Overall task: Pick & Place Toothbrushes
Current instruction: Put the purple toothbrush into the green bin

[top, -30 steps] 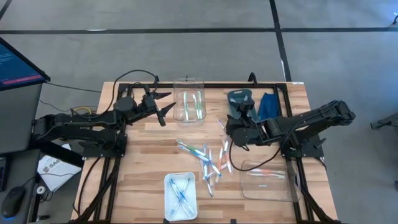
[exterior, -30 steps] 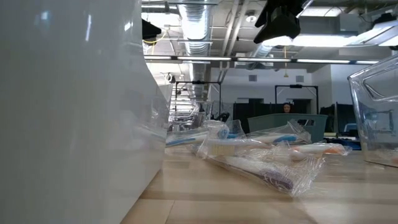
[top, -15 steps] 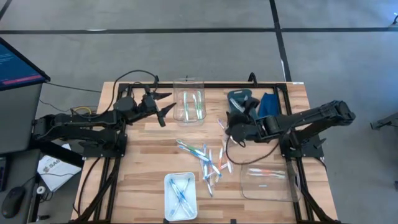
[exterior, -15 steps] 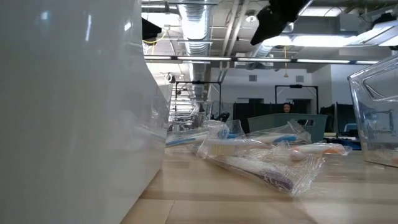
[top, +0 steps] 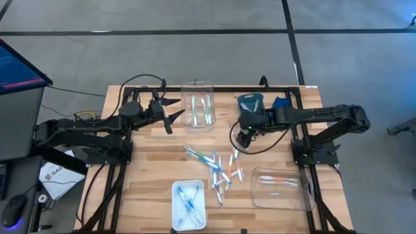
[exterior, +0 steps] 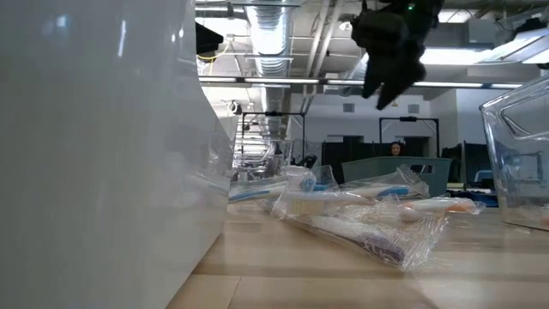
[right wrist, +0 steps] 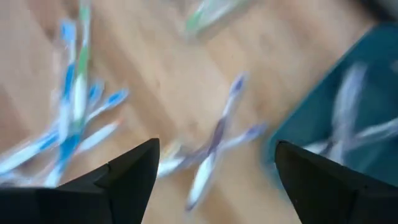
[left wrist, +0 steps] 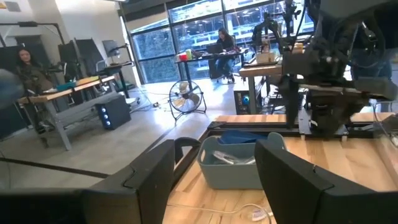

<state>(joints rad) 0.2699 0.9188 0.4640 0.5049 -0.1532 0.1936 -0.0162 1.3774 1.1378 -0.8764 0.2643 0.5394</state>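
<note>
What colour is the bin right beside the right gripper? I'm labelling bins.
Teal blue-green; the bin shows best in the high view, by the right gripper.

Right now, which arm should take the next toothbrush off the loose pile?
Right. The right gripper hangs open just beyond the loose toothbrushes, which show between its fingers. The left gripper, also open, sits farther off by the clear bin.

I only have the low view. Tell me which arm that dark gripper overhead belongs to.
Observer: That is the right gripper. From above it hangs beside the teal bin, at the far end of the loose toothbrushes.
Operator: Report whether it carries anything.
Observer: Nothing. Its wrist view shows open fingers with nothing between them.
Operator: Give me the left arm.
Observer: The left gripper waits open beside the clear box holding green ones.
</note>
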